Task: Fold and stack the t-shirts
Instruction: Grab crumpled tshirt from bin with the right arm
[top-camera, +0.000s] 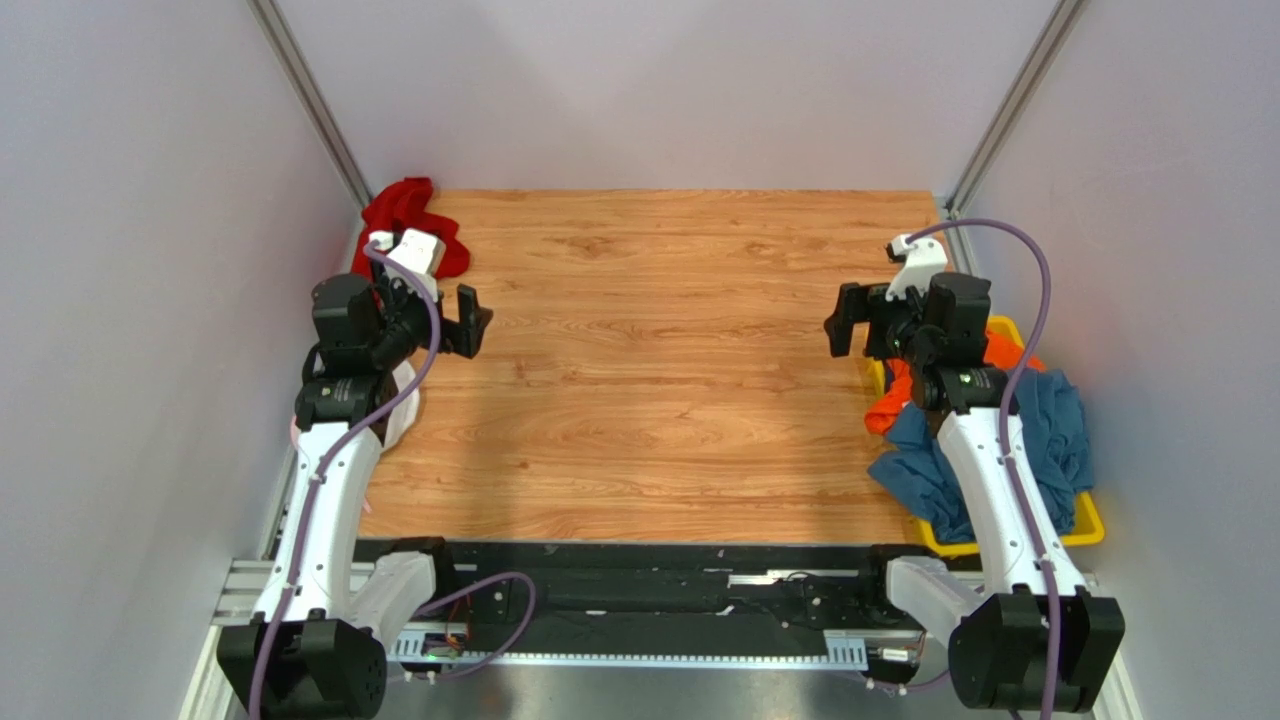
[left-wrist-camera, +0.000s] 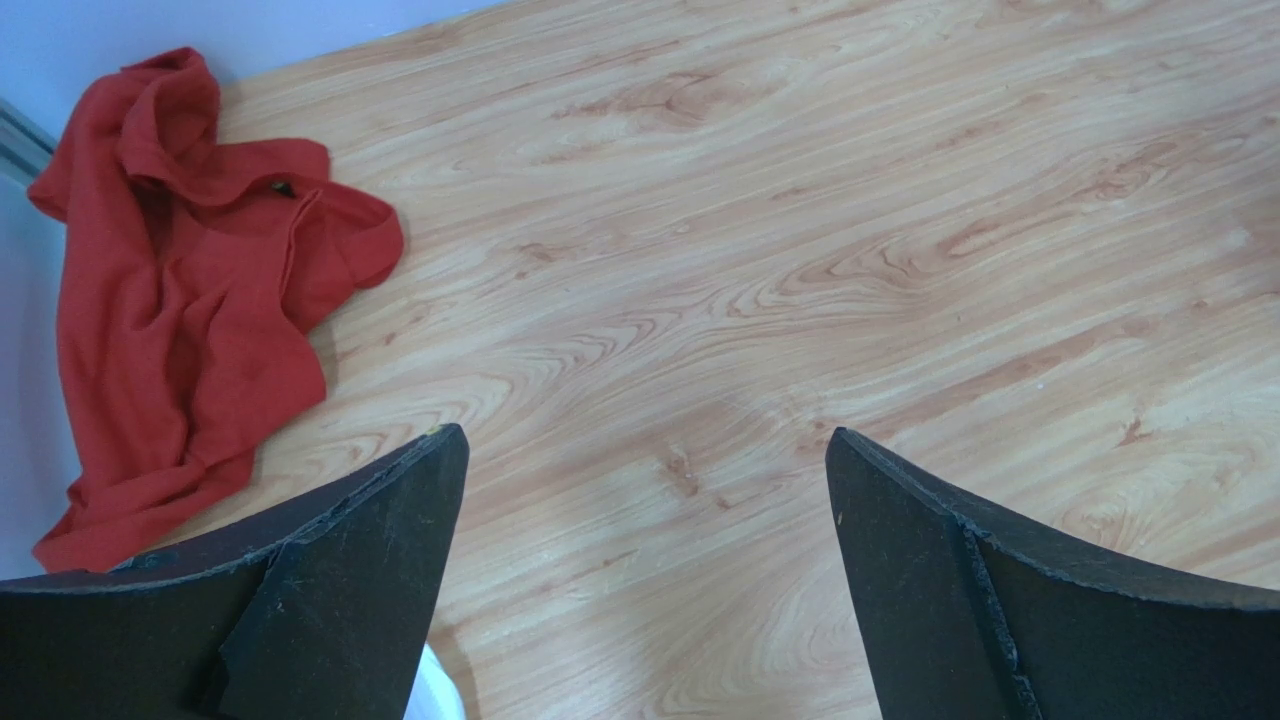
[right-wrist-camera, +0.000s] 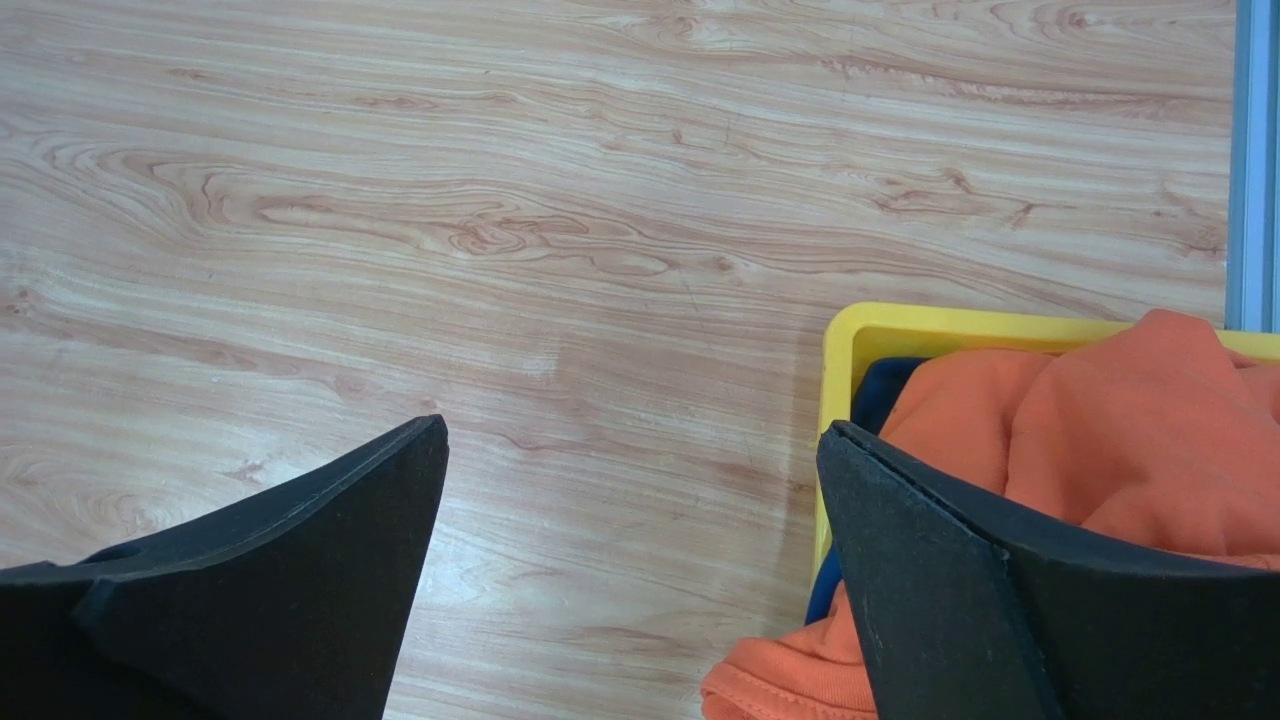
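A crumpled red t-shirt (top-camera: 409, 210) (left-wrist-camera: 181, 300) lies in the table's back left corner, behind my left gripper (top-camera: 473, 323) (left-wrist-camera: 643, 443). That gripper hangs open over bare wood, with nothing between its fingers. At the right edge a yellow bin (top-camera: 1085, 525) (right-wrist-camera: 902, 323) holds an orange t-shirt (top-camera: 897, 405) (right-wrist-camera: 1142, 435) and a slate-blue t-shirt (top-camera: 1052, 435), both spilling over its rim. A strip of navy cloth (right-wrist-camera: 879, 393) shows under the orange one. My right gripper (top-camera: 842, 320) (right-wrist-camera: 631, 428) is open and empty, just left of the bin.
The wooden table (top-camera: 661, 375) is walled by pale panels on the left, back and right. A white object (top-camera: 403, 420) (left-wrist-camera: 436, 690) sits at the left edge beside the left arm. The black base rail (top-camera: 646, 578) runs along the near edge.
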